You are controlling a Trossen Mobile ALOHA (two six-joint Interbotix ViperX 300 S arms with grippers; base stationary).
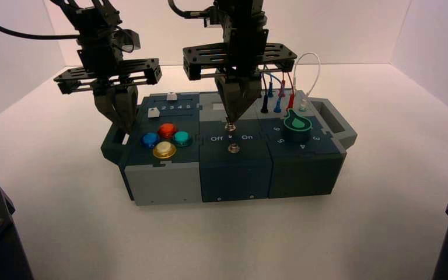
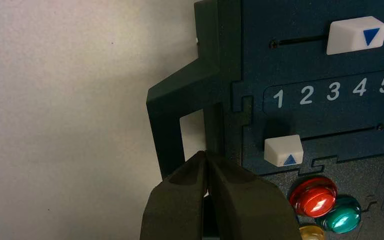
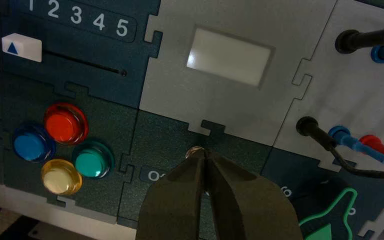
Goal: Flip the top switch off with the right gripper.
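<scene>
Top switch [image 1: 230,126] sits beside the pale grey plate [image 3: 220,65]; your right gripper [image 3: 205,152], closed, is right at it; your left gripper [image 2: 206,152], closed, hovers by the left handle [image 2: 167,135].

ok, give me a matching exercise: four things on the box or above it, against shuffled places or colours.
1. right gripper
2. left gripper
3. knob
4. lower toggle switch

A. right-hand dark panel, green outline
B. at the top switch
C. near panel edge, below the Off/On lettering
D. over the box's left side, by the handle

Pairs: 1-B, 2-D, 3-A, 4-C
</scene>
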